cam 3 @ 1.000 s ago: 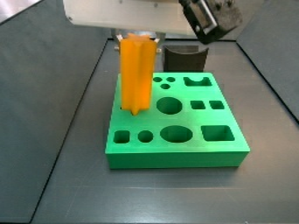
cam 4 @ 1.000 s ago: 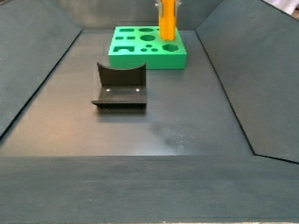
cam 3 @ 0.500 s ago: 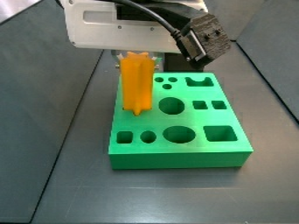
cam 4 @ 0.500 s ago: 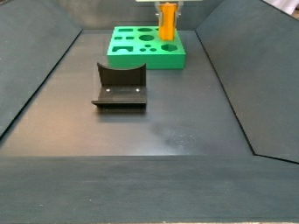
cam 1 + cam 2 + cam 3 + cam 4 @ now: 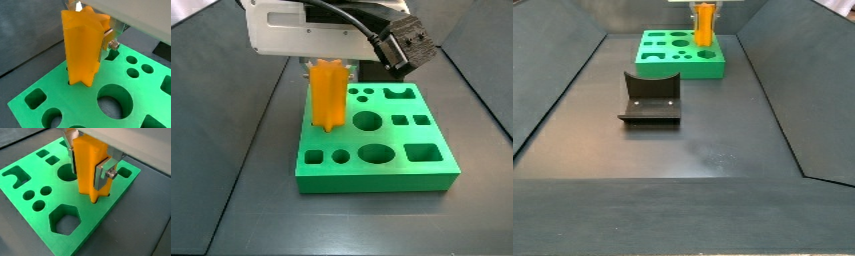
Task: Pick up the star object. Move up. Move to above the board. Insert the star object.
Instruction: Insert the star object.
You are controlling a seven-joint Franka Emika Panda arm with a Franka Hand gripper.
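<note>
The orange star object (image 5: pixel 327 95) stands upright with its lower end in the star-shaped hole midway along a side edge of the green board (image 5: pixel 372 168). My gripper (image 5: pixel 327 66) is shut on its upper part. In both wrist views the silver fingers (image 5: pixel 103 174) press flat on the prism's sides (image 5: pixel 83 47), and the prism's foot sits inside the hole edge (image 5: pixel 87 168). One finger (image 5: pixel 107 42) shows beside the prism; the opposite one is mostly hidden. The board (image 5: pixel 73 97) (image 5: pixel 100 215) lies flat. In a side view the star object (image 5: pixel 706 25) rises from the middle of the board's (image 5: pixel 680 62) right edge.
The dark fixture (image 5: pixel 649 97) stands on the floor in front of the board, and it shows behind the board in a side view (image 5: pixel 382 68). Sloped dark walls (image 5: pixel 567 90) bound the floor. The board's other holes, circles, an oval, squares and a hexagon (image 5: pixel 67 220), are unfilled.
My gripper has come down with the star object, and less of the prism shows above the board. In the last half second the drop is small.
</note>
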